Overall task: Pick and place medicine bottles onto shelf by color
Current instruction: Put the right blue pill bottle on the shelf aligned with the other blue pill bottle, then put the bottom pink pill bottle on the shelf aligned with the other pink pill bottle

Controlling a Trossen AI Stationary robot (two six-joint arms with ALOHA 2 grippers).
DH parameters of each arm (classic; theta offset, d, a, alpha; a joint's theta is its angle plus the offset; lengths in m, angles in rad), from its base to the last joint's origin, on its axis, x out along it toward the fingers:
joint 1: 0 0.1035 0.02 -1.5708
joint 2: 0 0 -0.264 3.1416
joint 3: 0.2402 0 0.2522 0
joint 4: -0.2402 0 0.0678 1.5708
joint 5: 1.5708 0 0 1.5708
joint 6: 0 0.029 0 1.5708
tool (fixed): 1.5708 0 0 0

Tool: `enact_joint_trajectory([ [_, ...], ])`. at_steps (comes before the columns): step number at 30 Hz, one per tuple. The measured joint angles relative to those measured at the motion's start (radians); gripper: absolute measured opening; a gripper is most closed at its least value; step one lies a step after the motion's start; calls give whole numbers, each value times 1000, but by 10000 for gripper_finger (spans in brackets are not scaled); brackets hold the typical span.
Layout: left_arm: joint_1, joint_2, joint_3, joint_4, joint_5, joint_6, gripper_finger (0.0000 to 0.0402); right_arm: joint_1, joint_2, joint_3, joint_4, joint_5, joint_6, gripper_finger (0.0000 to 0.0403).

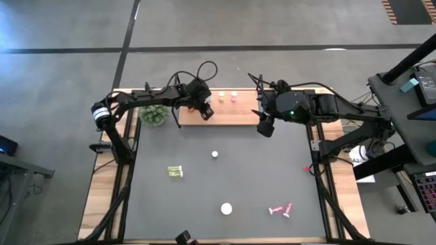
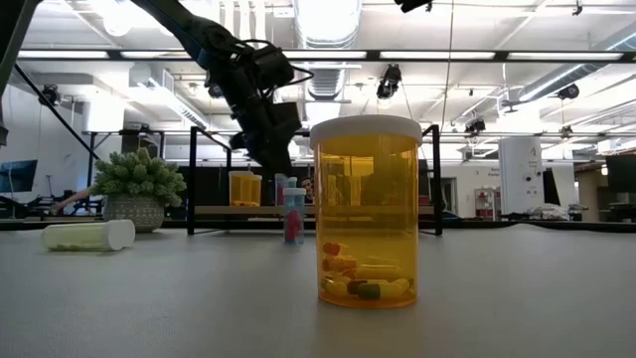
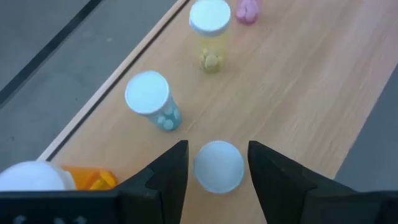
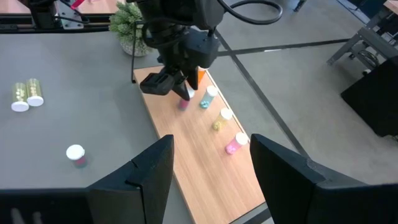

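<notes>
Bottle (image 3: pixel 218 165), white-capped, upright on shelf (image 3: pixel 298 93), lower centre of left wrist view: sits between left gripper's (image 3: pixel 217 165) spread fingers, axis vertical. Right gripper (image 4: pixel 208 162) spread, empty, hovering beside shelf's right end.

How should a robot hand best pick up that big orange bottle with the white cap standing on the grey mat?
Probably from straight above, fingers closing across the white cap of the big orange bottle: it stands upright with open mat around it.

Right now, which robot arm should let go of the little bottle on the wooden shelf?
The left one. Its gripper is already around a white-capped bottle on the shelf; the right gripper hovers empty at the shelf's other end.
</notes>
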State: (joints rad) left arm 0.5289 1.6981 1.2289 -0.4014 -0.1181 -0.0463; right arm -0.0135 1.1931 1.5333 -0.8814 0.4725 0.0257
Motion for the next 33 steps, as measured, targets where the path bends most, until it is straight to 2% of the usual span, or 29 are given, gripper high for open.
enact_joint_trajectory([
  [9,2,-23,36,2,-1,1,180,0,0,0,0,0,0,203],
  [14,-1,-98,69,5,10,-6,181,0,0,0,0,0,0,203],
  [19,-24,-209,79,2,40,-127,181,0,0,0,0,0,0,203],
  [26,-100,-335,75,5,58,-132,180,0,0,0,0,0,0,203],
  [33,-210,-353,74,28,59,-132,180,0,0,0,1,0,0,203],
])
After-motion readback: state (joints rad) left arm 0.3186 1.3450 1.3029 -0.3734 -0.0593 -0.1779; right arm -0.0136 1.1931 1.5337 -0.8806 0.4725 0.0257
